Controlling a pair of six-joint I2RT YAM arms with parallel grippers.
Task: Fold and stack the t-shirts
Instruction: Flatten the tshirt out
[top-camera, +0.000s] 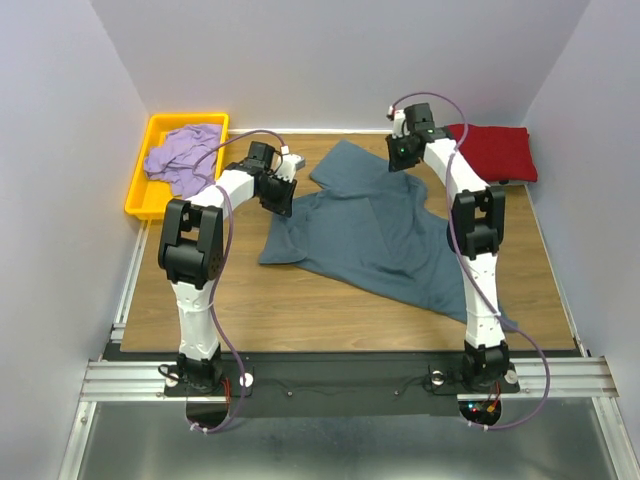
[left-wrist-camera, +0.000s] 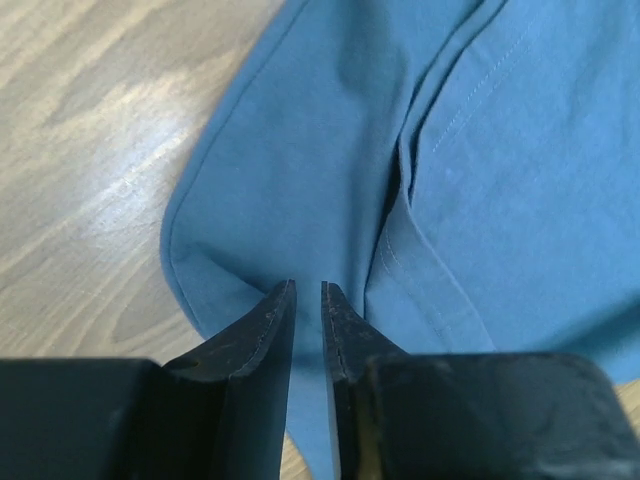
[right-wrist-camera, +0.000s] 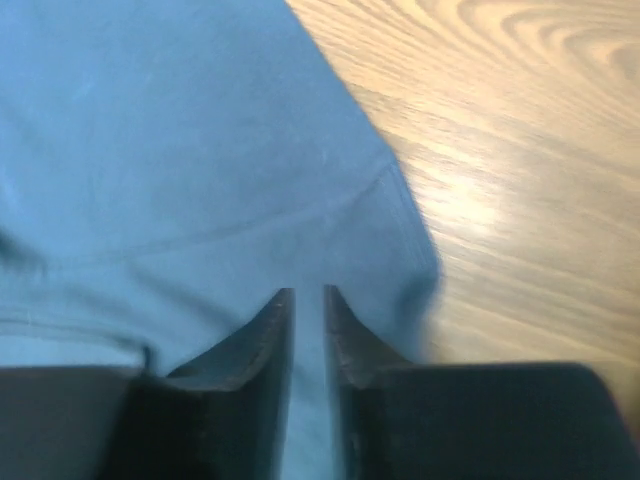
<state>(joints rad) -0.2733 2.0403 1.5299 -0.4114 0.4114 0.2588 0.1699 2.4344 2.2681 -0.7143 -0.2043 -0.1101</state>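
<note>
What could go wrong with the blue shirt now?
1. The left gripper and right gripper sit nearly closed right at the edges of the blue-grey shirt. Such a small bite of cloth could slip if they lift.
2. The shirt lies crooked and already rumpled, so a fold made now may trap wrinkles.
3. Its near corner lies beside the right arm, close to the near edge of the table. It might snag or slide off.

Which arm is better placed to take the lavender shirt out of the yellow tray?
Left. The left gripper sits at the left edge of the blue-grey shirt, close to the yellow tray holding the lavender shirt. The right gripper is far to the other side, near the red shirt.
</note>
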